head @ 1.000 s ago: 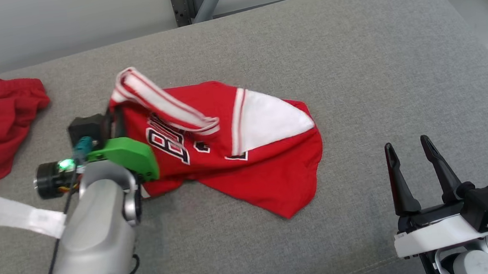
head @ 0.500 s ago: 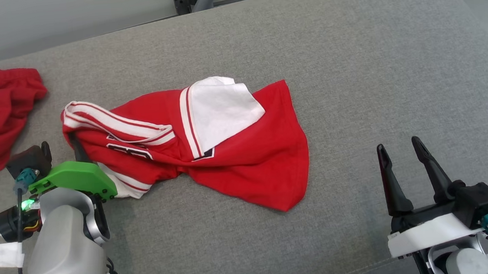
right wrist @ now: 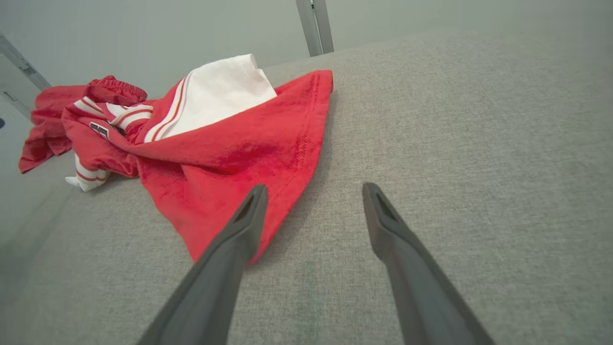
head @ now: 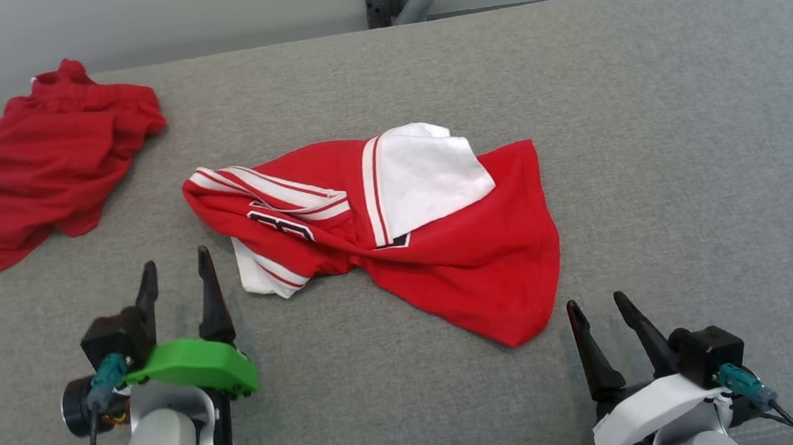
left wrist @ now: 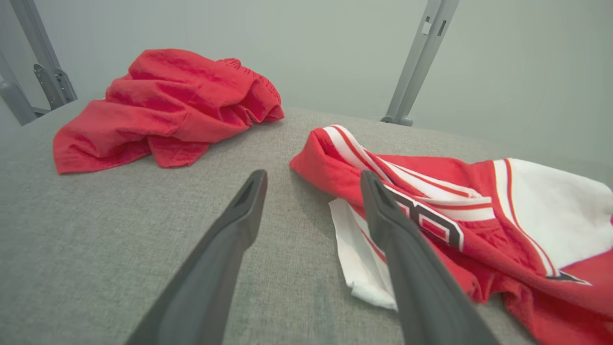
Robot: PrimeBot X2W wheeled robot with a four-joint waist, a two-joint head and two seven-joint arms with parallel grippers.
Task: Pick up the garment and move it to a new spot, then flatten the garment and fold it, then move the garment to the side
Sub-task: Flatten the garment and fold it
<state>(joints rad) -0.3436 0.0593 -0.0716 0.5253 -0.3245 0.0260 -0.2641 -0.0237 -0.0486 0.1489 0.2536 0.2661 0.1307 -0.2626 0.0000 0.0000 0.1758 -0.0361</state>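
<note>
Release, by the look of it: the red-and-white striped sports jersey [head: 457, 267], which the left claw [head: 175, 261] had by its striped left end a second ago, now lies in a crumpled heap midway across the grey fabric-covered table [head: 643, 125]. That claw has drawn back to the near left, fingers parted and empty, clear of the cloth. The right claw [head: 595, 301] waits at the near right, likewise parted and holding nothing, just beside the jersey's near red corner. A bunched plain red garment [head: 46, 172] sits far left, well apart. I'd judge the relocation finished. Flattening comes next, since the jersey is twisted, with a white panel folded over.
</note>
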